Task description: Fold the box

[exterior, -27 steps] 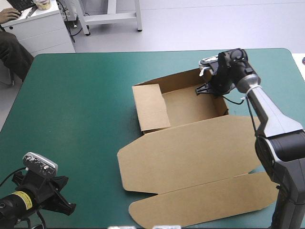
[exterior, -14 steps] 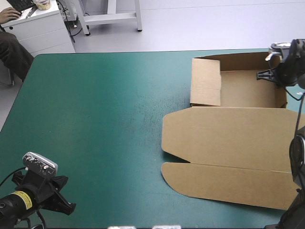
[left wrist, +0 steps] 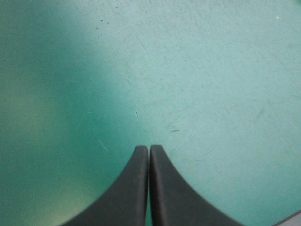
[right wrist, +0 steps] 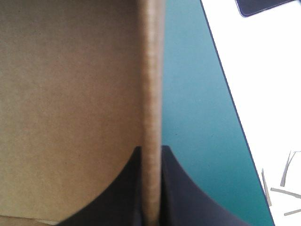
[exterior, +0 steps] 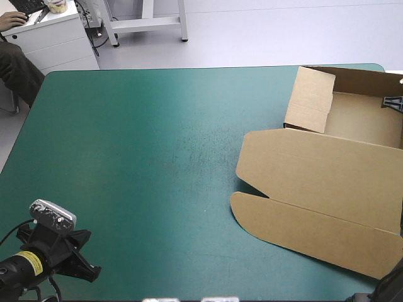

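Now the box [exterior: 315,182] lies in the right part of the high view on the teal-green cover [exterior: 138,157], running off the frame's right edge. Its tray sits in the upper right, close to the table's far edge, with the left wall [exterior: 310,99] and the far wall raised. The wide lid [exterior: 321,173] lies flat below the tray, toward the lower right. A long flap [exterior: 302,229] with a rounded corner lies flat past the lid's crease.

The right gripper [right wrist: 151,149] is clamped on a raised wall of the box. The board's edge runs straight ahead between its black fingers, with the tray's inside on one side and the cover on the other. In the high view it shows only as a black bit at the right edge.

The left gripper [left wrist: 149,147] sits in the high view's lower left corner, well apart from the box. Its fingers are pressed together on nothing, over bare cover.
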Robot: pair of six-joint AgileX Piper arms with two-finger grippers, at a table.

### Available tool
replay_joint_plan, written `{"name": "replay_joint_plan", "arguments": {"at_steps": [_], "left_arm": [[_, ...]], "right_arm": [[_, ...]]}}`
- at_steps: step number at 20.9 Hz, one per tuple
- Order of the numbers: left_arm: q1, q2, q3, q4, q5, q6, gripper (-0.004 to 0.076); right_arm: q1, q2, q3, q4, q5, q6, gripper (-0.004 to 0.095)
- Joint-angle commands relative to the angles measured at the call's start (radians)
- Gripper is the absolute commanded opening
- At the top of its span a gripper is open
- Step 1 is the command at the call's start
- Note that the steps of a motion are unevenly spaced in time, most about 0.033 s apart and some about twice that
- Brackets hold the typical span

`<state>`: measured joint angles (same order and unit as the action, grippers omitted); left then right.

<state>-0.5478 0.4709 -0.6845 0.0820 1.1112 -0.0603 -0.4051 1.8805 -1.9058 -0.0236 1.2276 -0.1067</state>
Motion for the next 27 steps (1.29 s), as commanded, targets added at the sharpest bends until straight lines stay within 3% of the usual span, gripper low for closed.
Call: {"name": "replay_joint_plan", "arguments": {"at_steps": [1, 2, 3, 7, 8, 10, 12, 13, 14, 17, 18, 21, 27], "left_arm": [[0.0, 0.005, -0.024, 0.008, -0.057, -0.009, -0.001], [0.0, 0.005, -0.024, 0.008, -0.057, -0.009, -0.001], [0.0, 0.005, -0.024, 0.008, -0.057, -0.009, -0.001], [0.0, 0.005, -0.024, 0.008, -0.057, -0.009, -0.001], [0.0, 0.005, -0.024, 0.008, -0.057, -0.009, -0.001], [0.0, 0.005, -0.024, 0.008, -0.06, -0.009, -0.001], [0.0, 0.005, -0.024, 0.008, -0.064, -0.009, -0.001], [0.0, 0.005, -0.024, 0.008, -0.067, -0.009, -0.001], [0.0, 0.005, -0.024, 0.008, -0.068, -0.009, -0.001], [0.0, 0.005, -0.024, 0.008, -0.085, -0.009, -0.001], [0.0, 0.005, -0.024, 0.008, -0.085, -0.011, -0.001], [0.0, 0.005, -0.024, 0.006, -0.09, -0.014, -0.001], [0.0, 0.005, -0.01, -0.027, -0.09, -0.014, -0.001]], "right_arm": [[-0.036, -0.048, -0.031, 0.032, -0.034, -0.013, 0.0161], [-0.039, -0.048, -0.031, 0.036, -0.037, -0.013, 0.0202], [-0.047, -0.048, -0.031, 0.048, -0.038, -0.015, 0.0331], [-0.056, -0.05, -0.031, 0.076, -0.027, -0.021, 0.0683], [-0.056, -0.052, -0.031, 0.081, -0.02, -0.021, 0.0822], [-0.056, -0.061, -0.035, 0.097, 0.012, -0.035, 0.0857], [-0.056, -0.08, -0.035, 0.118, 0.026, -0.056, 0.0801], [-0.056, -0.097, -0.035, 0.134, 0.026, -0.06, 0.0713], [-0.056, -0.112, -0.035, 0.155, 0.026, -0.064, 0.0592], [-0.056, -0.17, -0.035, 0.264, 0.026, -0.075, 0.0025], [-0.056, -0.183, -0.035, 0.286, 0.026, -0.077, -0.0015], [-0.053, -0.232, -0.031, 0.387, 0.026, -0.112, -0.0004], [0.116, -0.331, -0.026, 0.374, 0.026, -0.116, -0.0005]]}}
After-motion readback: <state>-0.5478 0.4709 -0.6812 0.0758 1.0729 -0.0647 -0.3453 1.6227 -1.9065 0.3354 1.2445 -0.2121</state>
